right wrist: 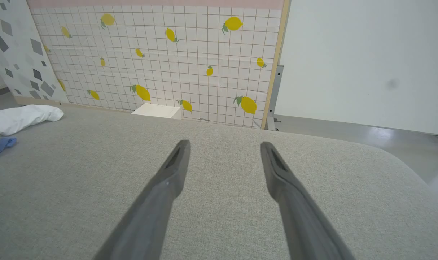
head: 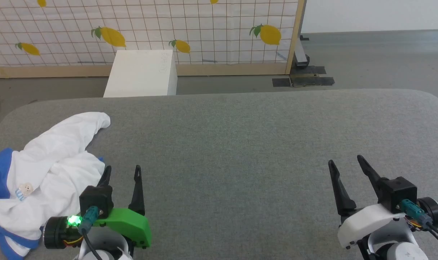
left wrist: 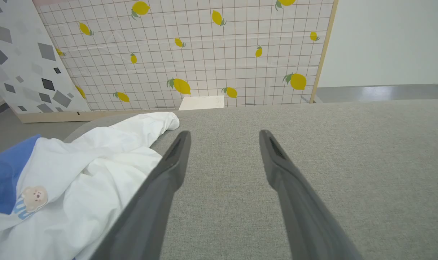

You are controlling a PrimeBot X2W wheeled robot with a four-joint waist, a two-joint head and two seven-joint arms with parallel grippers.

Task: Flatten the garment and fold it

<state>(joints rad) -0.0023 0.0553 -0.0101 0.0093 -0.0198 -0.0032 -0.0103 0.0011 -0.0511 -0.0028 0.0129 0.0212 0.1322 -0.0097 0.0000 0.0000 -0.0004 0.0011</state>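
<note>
The shirt (head: pixel 56 162) lies crumpled in a heap at the left end of a grey padded surface (head: pixel 240 144). It is white with blue sleeves, one white fold stretching away, and a small bear patch (head: pixel 24 188) faces up.

Garment (head: pixel 56 159): soft matt cloth, creased. Table (head: pixel 240 144): grey woven fabric, rough. Box (head: pixel 141 74): smooth matt white.

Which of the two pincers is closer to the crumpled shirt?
The left pincer: it stands open right beside the shirt, while the right pincer, also open, is far across the grey surface.
</note>
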